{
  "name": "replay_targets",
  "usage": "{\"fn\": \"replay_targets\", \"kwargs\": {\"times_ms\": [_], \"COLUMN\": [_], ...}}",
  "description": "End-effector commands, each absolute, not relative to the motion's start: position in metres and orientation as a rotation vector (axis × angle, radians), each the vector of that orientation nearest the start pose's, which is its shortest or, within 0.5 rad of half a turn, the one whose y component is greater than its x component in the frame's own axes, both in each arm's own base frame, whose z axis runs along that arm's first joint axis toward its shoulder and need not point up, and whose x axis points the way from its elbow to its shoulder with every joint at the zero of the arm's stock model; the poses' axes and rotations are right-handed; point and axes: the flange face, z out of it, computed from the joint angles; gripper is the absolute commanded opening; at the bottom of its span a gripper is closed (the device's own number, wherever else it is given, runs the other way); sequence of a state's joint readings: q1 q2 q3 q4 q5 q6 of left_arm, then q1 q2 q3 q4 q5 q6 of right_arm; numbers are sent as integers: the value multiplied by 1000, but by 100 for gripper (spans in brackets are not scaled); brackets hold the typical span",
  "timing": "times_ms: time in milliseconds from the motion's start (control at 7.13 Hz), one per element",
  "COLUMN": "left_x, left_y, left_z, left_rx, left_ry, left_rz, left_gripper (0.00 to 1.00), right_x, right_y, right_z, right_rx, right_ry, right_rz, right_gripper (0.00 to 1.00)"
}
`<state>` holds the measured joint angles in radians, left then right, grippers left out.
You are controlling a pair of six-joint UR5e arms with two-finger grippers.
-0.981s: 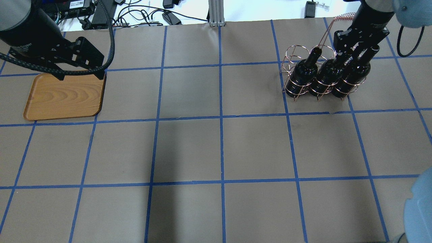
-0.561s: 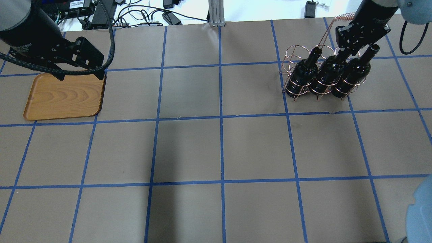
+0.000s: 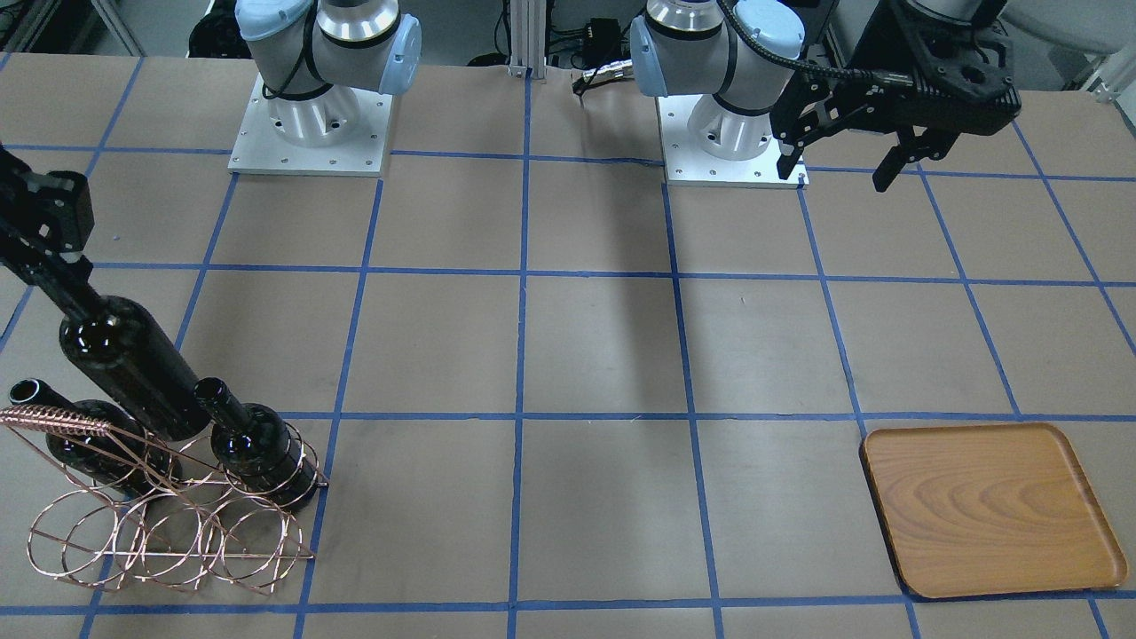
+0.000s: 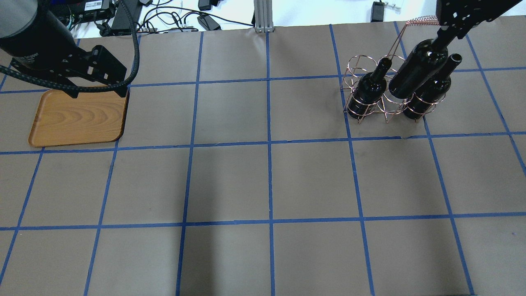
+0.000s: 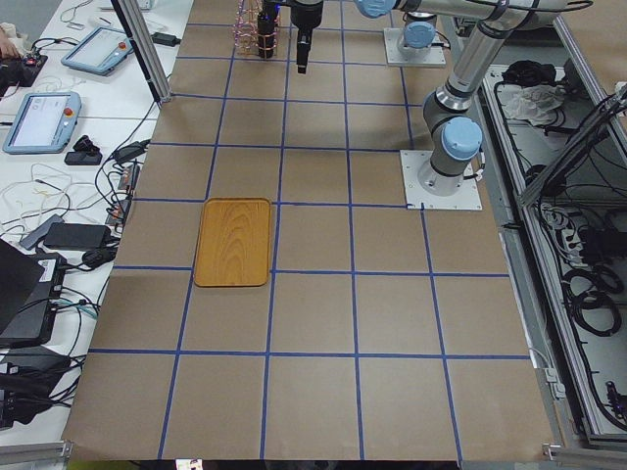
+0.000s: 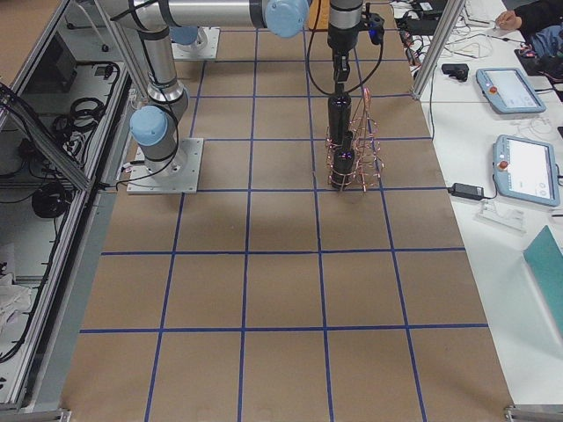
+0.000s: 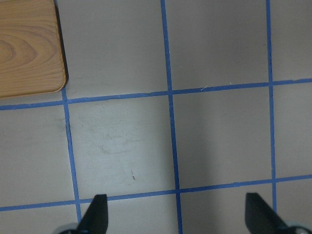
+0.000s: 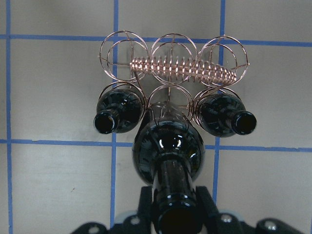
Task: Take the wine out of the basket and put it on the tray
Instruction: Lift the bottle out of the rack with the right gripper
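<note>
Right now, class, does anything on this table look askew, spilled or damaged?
Nothing stands out. The middle bottle hangs above the basket only because the right end effector grips its neck; the other two bottles stand upright in their loops. No spill or damage shows.

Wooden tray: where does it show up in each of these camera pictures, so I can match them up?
Front-facing: wooden tray at the lower right.
Overhead: tray at the left edge, upper half.
Exterior left: tray left of centre.
Exterior right: partly visible at the top edge, behind the right arm.
Left wrist: only a corner of the tray, top left.
Right wrist: not in it.
Shared landmark: the copper wire basket, at the table's opposite end from the tray.
</note>
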<state>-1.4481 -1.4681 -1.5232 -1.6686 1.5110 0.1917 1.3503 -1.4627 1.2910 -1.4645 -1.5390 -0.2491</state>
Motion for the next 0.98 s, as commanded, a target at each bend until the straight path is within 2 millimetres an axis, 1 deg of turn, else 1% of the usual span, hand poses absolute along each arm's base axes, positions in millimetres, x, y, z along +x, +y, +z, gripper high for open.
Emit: {"fn": "replay_targets", "kwargs": {"times_ms": [0, 140, 280, 421, 561, 701, 841], "left_x": [-83, -83, -83, -83, -83, -83, -83], "left_y": [-463, -463, -463, -462, -462, -462, -463], "left_z": [550, 550, 550, 551, 550, 550, 549], "left_rx": [113, 113, 113, 115, 115, 110, 110], "left_ry": [3189, 3189, 3189, 3189, 3189, 3189, 3190], "left_rz": [-97, -97, -97, -100, -95, -95, -92], "left_gripper": [100, 100, 100, 100, 100, 100, 100], "right_x": [61, 112, 177, 230, 282, 340, 377], "right_y": [-525, -514, -506, -502, -498, -474, -451], "right_z": [553, 533, 513, 496, 482, 474, 466], "right_rx": [-37, 32, 89, 113, 221, 106, 138], "right_ry": [3101, 3110, 3119, 3115, 3105, 3115, 3149], "right_rz": [52, 117, 86, 55, 2, -9, -23], "right_gripper": [8, 8, 7, 7, 8, 8, 8]}}
